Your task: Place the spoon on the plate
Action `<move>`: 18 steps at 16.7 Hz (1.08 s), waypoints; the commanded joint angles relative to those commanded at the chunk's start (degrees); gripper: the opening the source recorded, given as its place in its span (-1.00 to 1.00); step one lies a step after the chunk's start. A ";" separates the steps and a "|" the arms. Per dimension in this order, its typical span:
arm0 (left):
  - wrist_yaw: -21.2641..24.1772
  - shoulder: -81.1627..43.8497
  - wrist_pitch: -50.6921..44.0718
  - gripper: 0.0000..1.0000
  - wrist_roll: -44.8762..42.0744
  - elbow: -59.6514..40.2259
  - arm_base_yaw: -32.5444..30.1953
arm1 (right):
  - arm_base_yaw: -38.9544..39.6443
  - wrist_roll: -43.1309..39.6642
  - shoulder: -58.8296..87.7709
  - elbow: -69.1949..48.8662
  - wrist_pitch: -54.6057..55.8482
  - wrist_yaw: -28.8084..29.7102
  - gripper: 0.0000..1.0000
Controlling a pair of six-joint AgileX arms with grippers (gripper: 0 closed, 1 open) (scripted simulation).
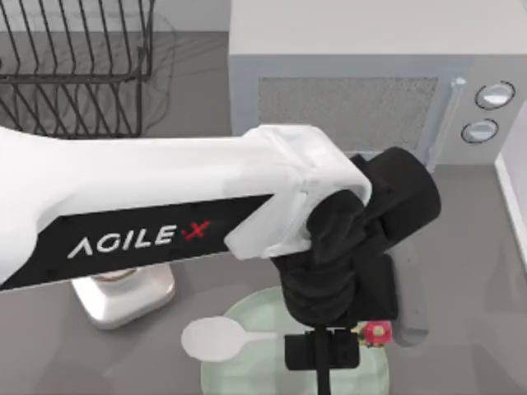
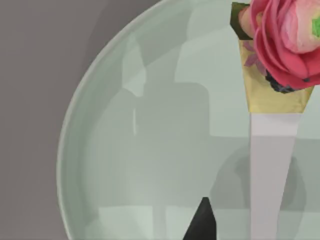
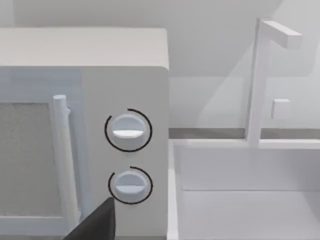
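Top view, spoon (image 1: 216, 339) handle hidden under left claw (image 1: 323, 352)

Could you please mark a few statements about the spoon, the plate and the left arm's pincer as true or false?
1. The spoon's bowl juts past the plate's left rim. True.
2. The left pincer hangs over the dish rack. False: it is above the plate.
3. A pink flower lies on the plate. True.
4. The microwave stands at the table's front edge. False: it stands at the back, behind the plate.
5. The kitchen scale is to the plate's left. True.
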State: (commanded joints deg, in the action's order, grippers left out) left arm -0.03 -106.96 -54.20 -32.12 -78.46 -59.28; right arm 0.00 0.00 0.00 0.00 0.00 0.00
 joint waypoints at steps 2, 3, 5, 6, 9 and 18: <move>-0.02 -0.20 0.83 -1.00 -0.04 0.40 -0.01 | 0.00 0.00 0.00 0.00 0.00 0.00 1.00; -0.01 -0.38 1.24 -1.00 -0.06 0.64 -0.01 | 0.00 0.00 0.00 0.00 0.00 0.00 1.00; 0.05 -0.90 2.04 -1.00 -0.09 1.24 -0.03 | 0.00 0.00 0.00 0.00 0.00 0.00 1.00; 0.10 -1.25 2.42 -1.00 -0.10 1.60 -0.05 | 0.00 0.00 0.00 0.00 0.00 0.00 1.00; 0.36 -2.70 3.49 -1.00 -0.13 2.96 -0.09 | 0.00 0.00 0.00 0.00 0.00 0.00 1.00; 0.92 -5.15 4.61 -0.85 -0.14 5.21 -0.12 | 0.00 0.00 0.00 0.00 0.00 0.00 1.00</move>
State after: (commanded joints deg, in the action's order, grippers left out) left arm 0.89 -112.11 -49.58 -32.26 -73.25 -59.40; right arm 0.00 0.00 0.00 0.00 0.00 0.00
